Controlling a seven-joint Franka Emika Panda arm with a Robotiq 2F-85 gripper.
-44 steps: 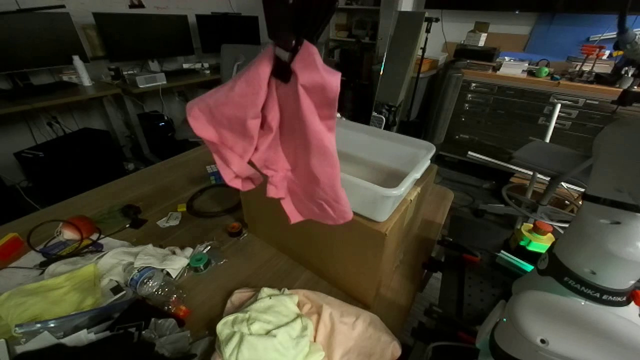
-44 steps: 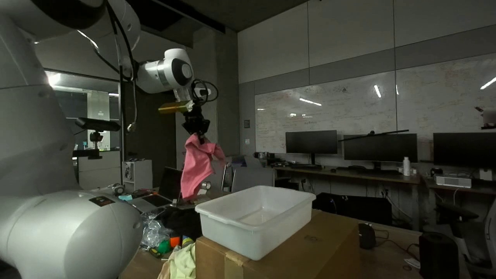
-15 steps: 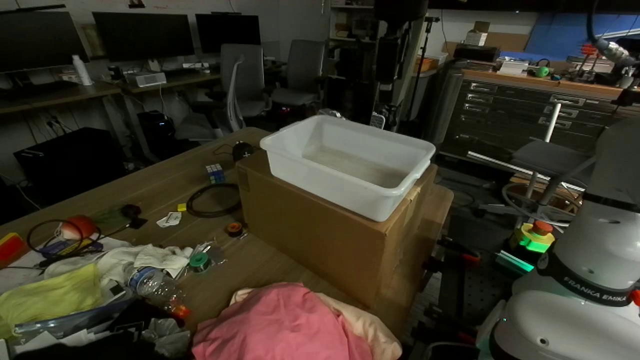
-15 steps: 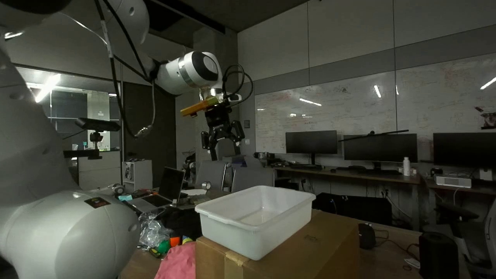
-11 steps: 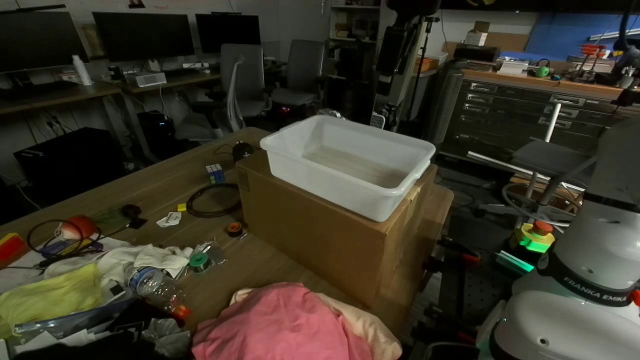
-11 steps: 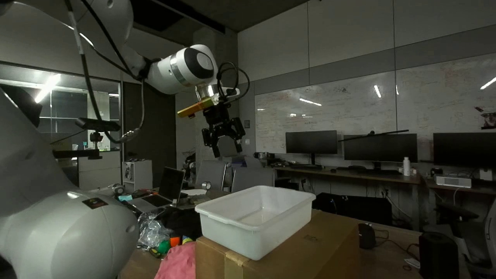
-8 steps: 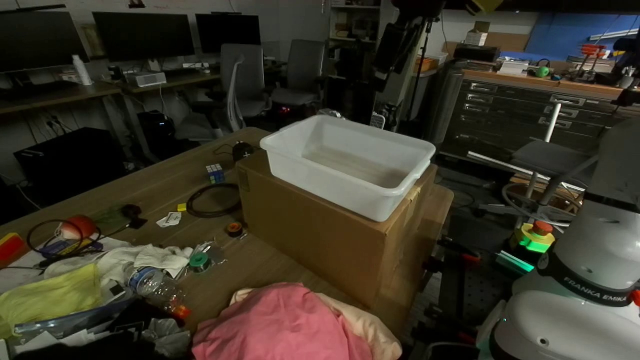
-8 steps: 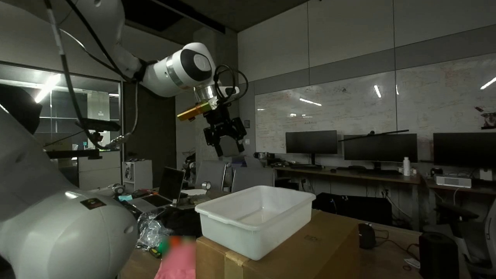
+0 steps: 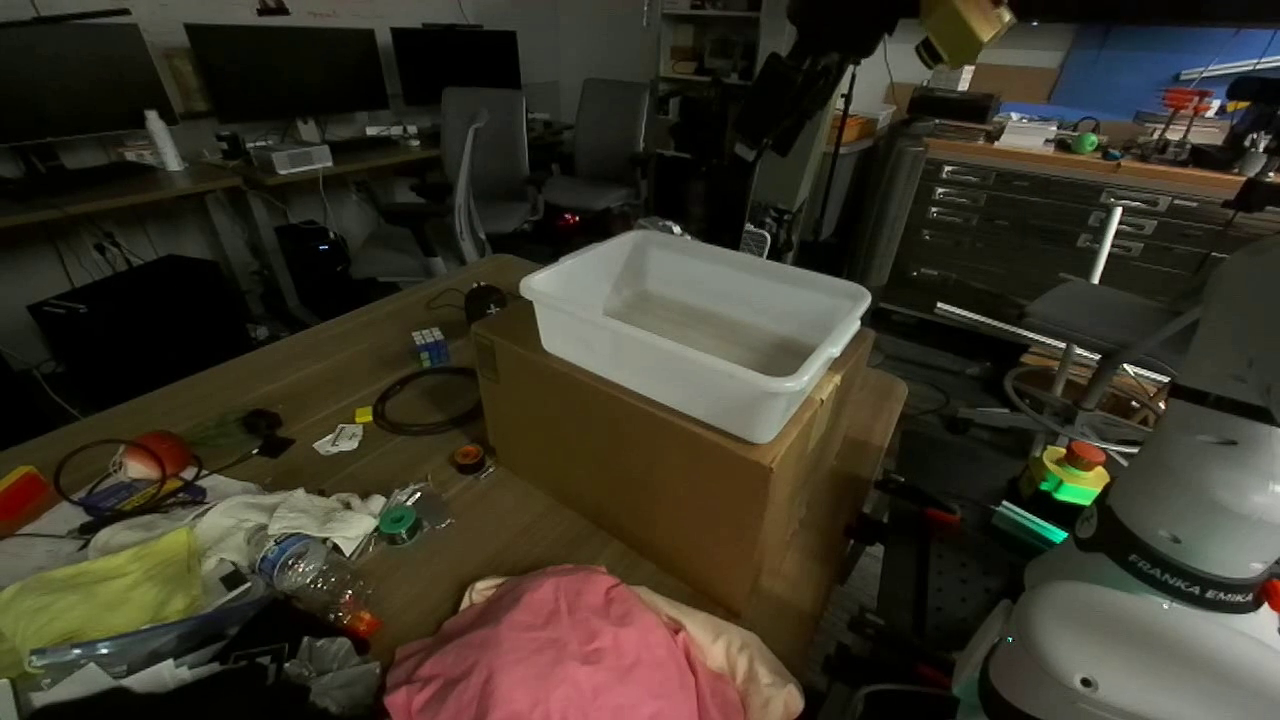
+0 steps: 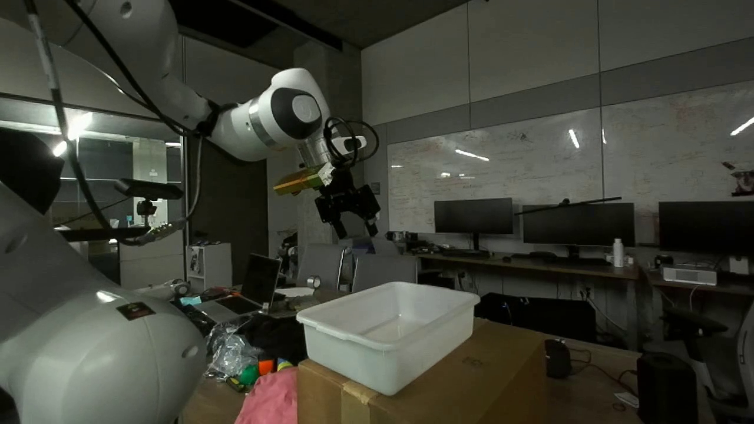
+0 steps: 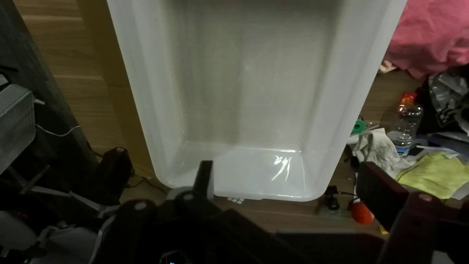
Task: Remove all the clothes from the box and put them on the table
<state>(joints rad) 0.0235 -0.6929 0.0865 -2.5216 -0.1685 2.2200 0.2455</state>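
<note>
Free air between gripper (image 10: 357, 231) and tub (image 10: 389, 360), carton (image 10: 471, 377) blocking underneath, in an exterior view cloth (image 9: 580, 645) at tub's seven o'clock, bottle (image 9: 315, 580) at eight

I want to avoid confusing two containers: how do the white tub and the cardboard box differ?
The tub is white and shiny inside; the cardboard box is brown and dull. The tub is open at the top; the cardboard box's visible top is closed. The tub stands on the cardboard box; the cardboard box stands on the table. Both are roughly rectangular.
</note>
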